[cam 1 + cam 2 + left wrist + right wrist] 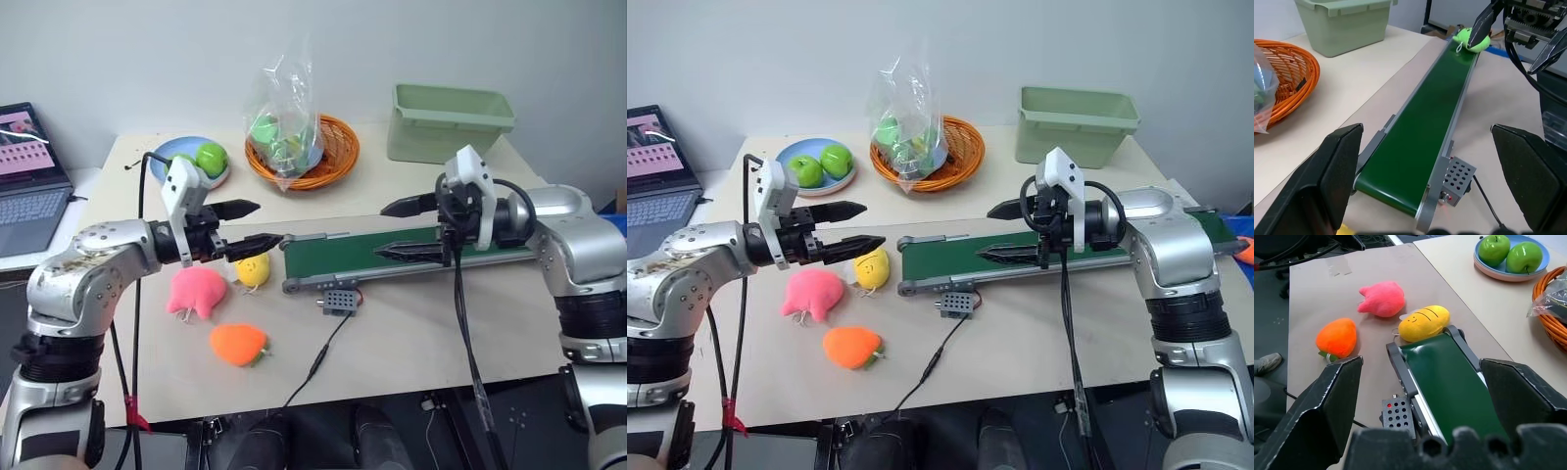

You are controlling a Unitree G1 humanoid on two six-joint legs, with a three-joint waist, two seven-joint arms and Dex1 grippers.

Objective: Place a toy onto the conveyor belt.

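Resting at the far end of the conveyor belt point(1420, 117), the lime-green toy point(1470, 38) looks light, soft and squashy; a pinch across its rounded middle should hold. Left claw point(248, 225) and right claw point(400, 229) both gape wide, empty. Three other plush toys lie on the desk point(411, 333): pink point(196, 291), yellow point(254, 269), orange point(238, 344).

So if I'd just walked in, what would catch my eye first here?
Probably the two open grippers, left gripper and right gripper, poised at the near end and over the middle of the dark green conveyor belt. Then the bright plush toys beside its near end: pink toy, yellow toy, orange toy.
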